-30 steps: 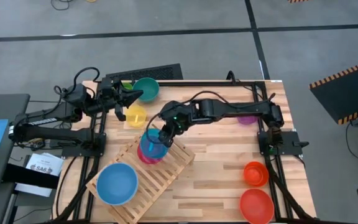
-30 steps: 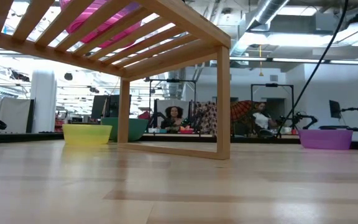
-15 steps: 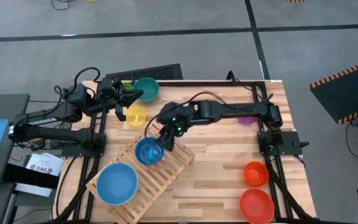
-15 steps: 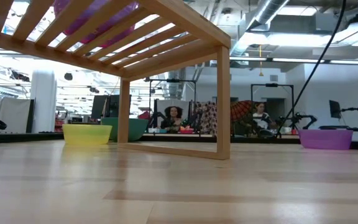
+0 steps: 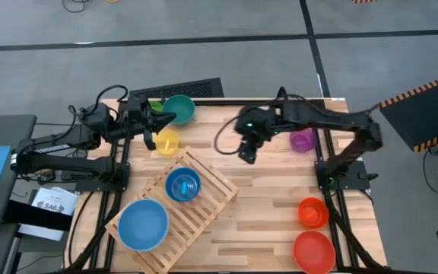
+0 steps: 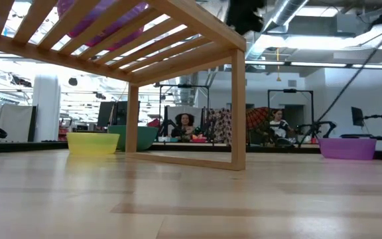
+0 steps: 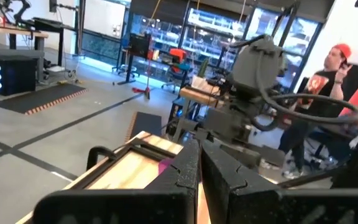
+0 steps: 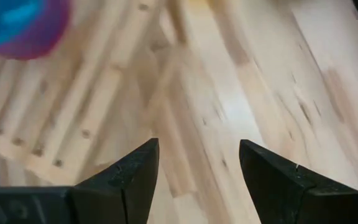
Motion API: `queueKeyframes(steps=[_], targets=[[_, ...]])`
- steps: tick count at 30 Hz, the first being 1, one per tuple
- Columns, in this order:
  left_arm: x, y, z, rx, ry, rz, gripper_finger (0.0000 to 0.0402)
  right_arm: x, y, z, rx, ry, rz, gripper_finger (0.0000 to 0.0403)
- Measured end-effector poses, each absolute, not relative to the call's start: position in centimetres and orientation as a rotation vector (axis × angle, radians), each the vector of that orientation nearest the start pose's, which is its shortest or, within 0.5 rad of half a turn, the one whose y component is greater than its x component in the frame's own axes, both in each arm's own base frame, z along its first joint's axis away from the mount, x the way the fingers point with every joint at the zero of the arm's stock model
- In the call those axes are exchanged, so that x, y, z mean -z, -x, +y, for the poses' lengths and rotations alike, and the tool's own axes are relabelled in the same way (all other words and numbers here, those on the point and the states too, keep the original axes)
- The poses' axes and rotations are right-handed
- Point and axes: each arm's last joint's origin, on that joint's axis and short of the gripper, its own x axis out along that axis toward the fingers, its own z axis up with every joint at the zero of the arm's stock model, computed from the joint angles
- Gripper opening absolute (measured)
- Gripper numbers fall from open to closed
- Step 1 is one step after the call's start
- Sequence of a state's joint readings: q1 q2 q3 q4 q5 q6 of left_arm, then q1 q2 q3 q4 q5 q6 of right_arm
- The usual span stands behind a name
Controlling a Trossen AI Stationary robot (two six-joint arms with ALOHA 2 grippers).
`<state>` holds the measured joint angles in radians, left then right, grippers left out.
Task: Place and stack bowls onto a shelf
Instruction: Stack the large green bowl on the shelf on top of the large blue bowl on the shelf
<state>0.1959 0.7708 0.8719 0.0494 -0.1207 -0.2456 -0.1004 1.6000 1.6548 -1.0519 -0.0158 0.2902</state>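
Note:
The shelf (image 5: 204,199) of pale slats lies slantwise at the table's near left. On it a small blue bowl (image 5: 182,185) sits nested in a pink-purple bowl (image 8: 39,34), and a large blue bowl (image 5: 143,224) rests on the shelf's near-left end. My right gripper (image 5: 247,152) hovers open above bare tabletop, to the right of the shelf and clear of it; the right wrist view shows its fingers (image 8: 129,177) wide apart over the wood. My left gripper (image 5: 162,119) is shut at the far left, between a teal bowl (image 5: 179,108) and a yellow bowl (image 5: 166,142).
A purple bowl (image 5: 303,140) stands at the far right, an orange bowl (image 5: 312,212) and a red bowl (image 5: 314,251) at the near right corner. Bare planks lie between the shelf and these. People sit in the room beyond the table (image 6: 186,126).
My right gripper has opened and let go of the small blue bowl, which has dropped from a tilt into the pink-purple bowl on the shelf and sits level there. The gripper has then gone toward the table's right and far edge, away from the shelf.

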Motion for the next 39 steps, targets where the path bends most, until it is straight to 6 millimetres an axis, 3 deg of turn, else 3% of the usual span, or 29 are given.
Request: queueKeyframes(steps=[5, 10, 15, 19, 23, 30, 39], targets=[[-38.0, -16.0, 3.6, -0.325, 0.189, -0.112, 0.0, -33.0, -28.3, -3.6, 0.298, -0.493, 0.824, 0.0248], [-36.9, -16.5, 4.4, -0.441, 0.228, 0.0, 0.0008, -31.5, -26.1, -3.2, 0.314, -0.642, 0.637, 0.0248], [-35.6, -17.6, 7.2, -0.531, 0.287, 0.37, 0.0063, -31.3, -25.5, -3.0, 0.305, -0.673, 0.593, 0.0248], [-32.8, -18.6, 10.1, -0.6, 0.352, 0.697, 0.012, -31.4, -25.5, -3.0, 0.302, -0.673, 0.576, 0.0248], [-29.8, -19.7, 12.1, -0.618, 0.361, 0.919, 0.0164, -31.5, -25.6, -3.0, 0.301, -0.675, 0.572, 0.0248], [-27.4, -22.2, 13.7, -0.588, 0.366, 0.965, 0.0192, -31.4, -25.6, -3.0, 0.314, -0.67, 0.569, 0.0248], [-24.8, -24.3, 15.3, -0.84, 0.477, 0.931, 0.0181, -31.4, -25.5, -3.2, 0.367, -0.655, 0.552, 0.0248]])
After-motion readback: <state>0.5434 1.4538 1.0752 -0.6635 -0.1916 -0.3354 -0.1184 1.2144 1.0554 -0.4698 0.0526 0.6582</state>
